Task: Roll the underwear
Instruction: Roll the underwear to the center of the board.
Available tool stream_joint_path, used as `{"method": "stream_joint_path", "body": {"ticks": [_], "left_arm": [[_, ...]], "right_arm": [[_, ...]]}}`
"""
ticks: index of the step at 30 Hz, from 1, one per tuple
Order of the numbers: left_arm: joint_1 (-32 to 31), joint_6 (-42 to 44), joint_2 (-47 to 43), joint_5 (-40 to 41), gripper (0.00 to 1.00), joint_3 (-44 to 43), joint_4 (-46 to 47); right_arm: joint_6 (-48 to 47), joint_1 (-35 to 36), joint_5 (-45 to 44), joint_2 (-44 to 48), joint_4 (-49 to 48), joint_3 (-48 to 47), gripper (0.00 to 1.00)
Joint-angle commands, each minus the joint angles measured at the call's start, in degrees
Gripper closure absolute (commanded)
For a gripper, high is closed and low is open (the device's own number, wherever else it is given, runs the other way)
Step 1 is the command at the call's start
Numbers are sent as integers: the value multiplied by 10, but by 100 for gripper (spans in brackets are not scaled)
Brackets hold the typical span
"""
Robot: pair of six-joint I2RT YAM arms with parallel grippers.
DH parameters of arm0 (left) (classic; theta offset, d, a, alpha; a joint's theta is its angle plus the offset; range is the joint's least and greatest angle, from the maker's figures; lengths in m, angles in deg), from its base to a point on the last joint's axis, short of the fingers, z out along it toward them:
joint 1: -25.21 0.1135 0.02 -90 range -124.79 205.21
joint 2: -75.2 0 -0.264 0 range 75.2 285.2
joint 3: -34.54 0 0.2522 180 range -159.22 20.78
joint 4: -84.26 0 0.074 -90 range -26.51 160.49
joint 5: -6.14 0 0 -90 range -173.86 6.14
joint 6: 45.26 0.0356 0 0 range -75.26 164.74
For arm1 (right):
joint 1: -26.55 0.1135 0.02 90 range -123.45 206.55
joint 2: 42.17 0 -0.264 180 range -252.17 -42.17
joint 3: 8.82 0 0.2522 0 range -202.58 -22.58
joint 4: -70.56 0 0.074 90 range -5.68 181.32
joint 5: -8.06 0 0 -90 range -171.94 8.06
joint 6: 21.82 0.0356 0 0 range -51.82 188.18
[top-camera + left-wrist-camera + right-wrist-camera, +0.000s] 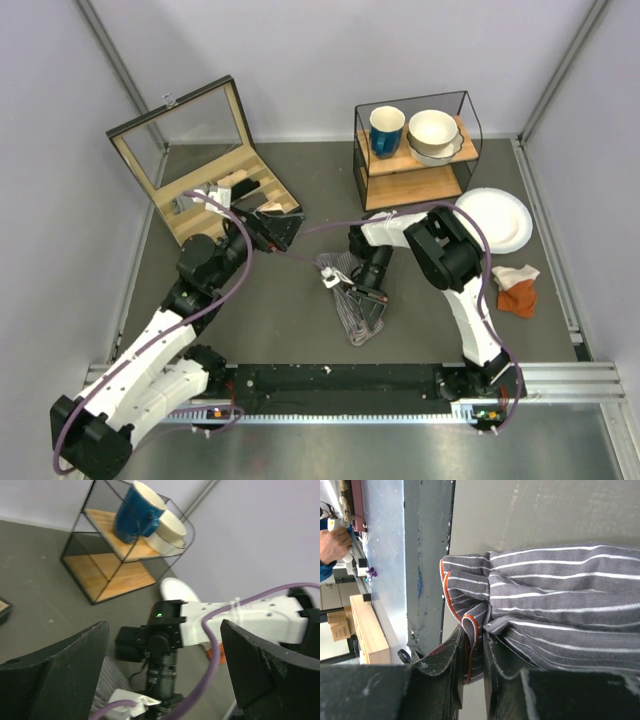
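Mid-counter (285,310), toward the front edge: underwear (360,318) lies bunched, grey with white stripes and an orange-trimmed hem. Right tool (472,665) is clamped on that hem, with its fingers (445,660) nearly together and a fold of cloth pinched between them. Left tool (164,627) is spread wide and grips nothing. It sits by the wooden box (170,222) corner, facing the right arm, well apart from the cloth.

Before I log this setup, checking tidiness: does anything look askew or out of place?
The underwear lies bunched, not flat, its orange-trimmed edge pinched in the right claw. An orange-and-white cloth sits crumpled beside the plate.
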Motion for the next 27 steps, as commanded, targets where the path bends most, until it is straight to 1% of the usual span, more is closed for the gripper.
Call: {"method": "stream_joint_path", "body": {"ticks": [1,2,3,4,5,6,7,8,9,10,11,13,14,15,17,18,20,21,22,23,24,25,26,27], "left_arm": [[3,176,-10,-11,4,-87,-129],[3,229,-16,-35,7,-105,-196],[3,302,-22,-38,9,-140,-235],[3,327,-39,-40,9,-155,-276],[3,360,-51,-57,11,-167,-320],[3,408,-66,-64,11,-178,-338],[4,424,-100,-77,12,-180,-346],[3,447,-117,-113,12,-180,-354],[3,467,-135,-130,12,-175,-354],[3,478,-164,-146,12,-175,-354],[3,486,-175,-175,12,-175,-355],[3,502,-202,-200,12,-171,-352],[3,507,-206,-225,12,-171,-351],[3,506,-208,-275,12,-169,-343],[3,491,-191,-342,13,-168,-339],[3,472,-179,-400,17,-168,-340],[-6,460,-141,-436,22,-163,-340],[-34,460,-134,-436,23,-149,-340],[-59,466,-125,-411,21,-141,-341],[-128,487,-118,-377,21,-136,-347],[-168,500,-108,-343,20,-132,-358],[-211,512,-79,-267,20,-134,-381],[-288,531,-60,-231,20,-137,-391],[-321,539,-38,-201,20,-145,-404]], "right_arm": [[-15,14,-65,-13,22,12,91],[-15,14,-65,-13,22,12,91],[-15,14,-65,-13,22,12,91],[-14,14,-65,-13,21,11,91],[-13,14,-65,-14,21,11,91],[-12,14,-65,-14,20,10,91],[-10,14,-67,-15,19,10,91],[-8,15,-67,-17,19,9,91],[-6,15,-67,-18,19,8,91],[-5,15,-67,-19,19,8,91],[-1,15,-67,-23,19,7,91],[5,15,-68,-27,19,4,91],[10,15,-69,-30,19,3,91],[13,15,-70,-34,18,0,91],[21,15,-70,-39,20,-3,91],[25,14,-71,-44,21,-8,91],[34,14,-73,-49,21,-11,91],[36,14,-74,-52,20,-14,91],[39,14,-74,-55,21,-15,91],[42,13,-73,-56,22,-15,91],[44,13,-73,-57,22,-18,91],[46,13,-73,-60,22,-19,91],[49,13,-73,-61,22,-22,91],[49,13,-73,-62,22,-22,91]]}}
